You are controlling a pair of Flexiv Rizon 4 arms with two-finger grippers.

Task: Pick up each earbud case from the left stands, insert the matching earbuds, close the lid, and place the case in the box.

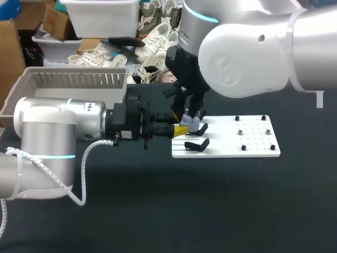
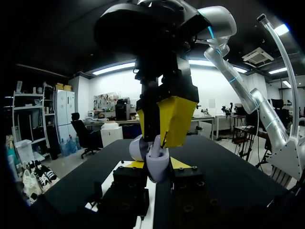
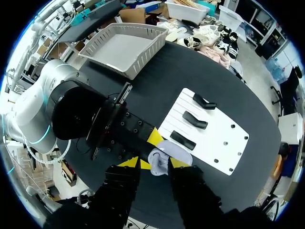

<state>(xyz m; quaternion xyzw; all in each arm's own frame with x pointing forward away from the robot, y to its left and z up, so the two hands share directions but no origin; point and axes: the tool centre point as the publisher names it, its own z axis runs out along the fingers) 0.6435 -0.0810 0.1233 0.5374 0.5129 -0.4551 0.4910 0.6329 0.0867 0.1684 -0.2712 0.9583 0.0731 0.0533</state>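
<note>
We hold the lavender earbud case [image 1: 192, 124] in the air over the near end of the white board [image 1: 253, 142], between both arms. Our left pincer [image 2: 157, 166] reaches in level from the side. Its yellow tips press the lower part of the case from two sides, so it grips the case. Our right pincer [image 3: 155, 164] comes down from above, and its tips are opening around the upper part of the same case. In the wrist views the case looks open, with its lid tipped to one side. We cannot make out earbuds inside it. Three black stands [image 3: 194, 120] lie in a row on the board, just beside the case. The grey basket [image 1: 73, 79] stands well apart, at the far left of the dark desk [image 1: 210, 200].
</note>
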